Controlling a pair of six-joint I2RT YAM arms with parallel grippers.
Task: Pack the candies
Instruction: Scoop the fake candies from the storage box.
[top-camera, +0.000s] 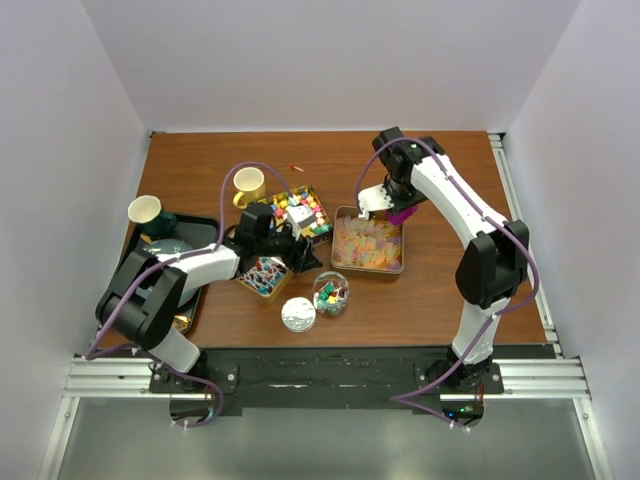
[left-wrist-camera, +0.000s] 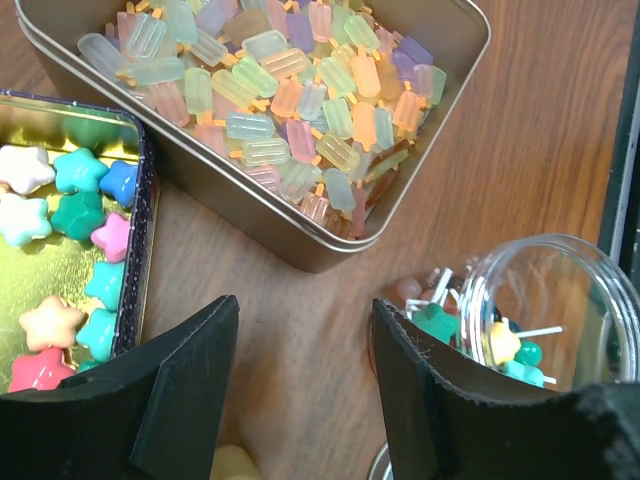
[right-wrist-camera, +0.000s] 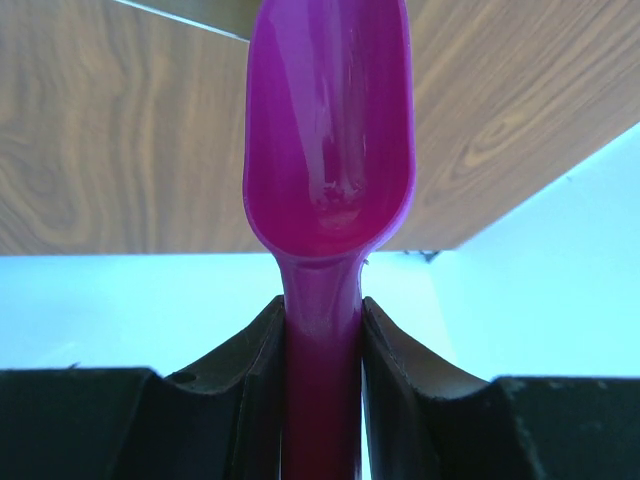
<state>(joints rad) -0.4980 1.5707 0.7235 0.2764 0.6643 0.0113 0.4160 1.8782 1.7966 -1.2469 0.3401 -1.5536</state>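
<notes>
Pale orange-pink candies fill a square tin (top-camera: 346, 213) mid-table; in the left wrist view they are pastel ice-lolly shapes in the tin (left-wrist-camera: 330, 252). A tin of bright multicoloured candies (top-camera: 303, 210) stands behind my left gripper; star-shaped ones show in the left wrist view (left-wrist-camera: 78, 205). Red, blue and white wrapped candies (top-camera: 264, 275) lie in a third tin. My left gripper (top-camera: 306, 258) (left-wrist-camera: 305, 375) is open and empty over bare wood between the tins and a glass jar (top-camera: 331, 293) (left-wrist-camera: 535, 310). My right gripper (top-camera: 385, 202) (right-wrist-camera: 322, 335) is shut on the purple scoop (top-camera: 404, 214) (right-wrist-camera: 328, 130), which is empty, over the far edge of the pale tin.
The jar holds a few candies; its round lid (top-camera: 298, 314) lies beside it. A yellow mug (top-camera: 248, 186) stands behind the tins. A black tray (top-camera: 208, 228) at the left carries a cream cup (top-camera: 145, 210) and dark dishes.
</notes>
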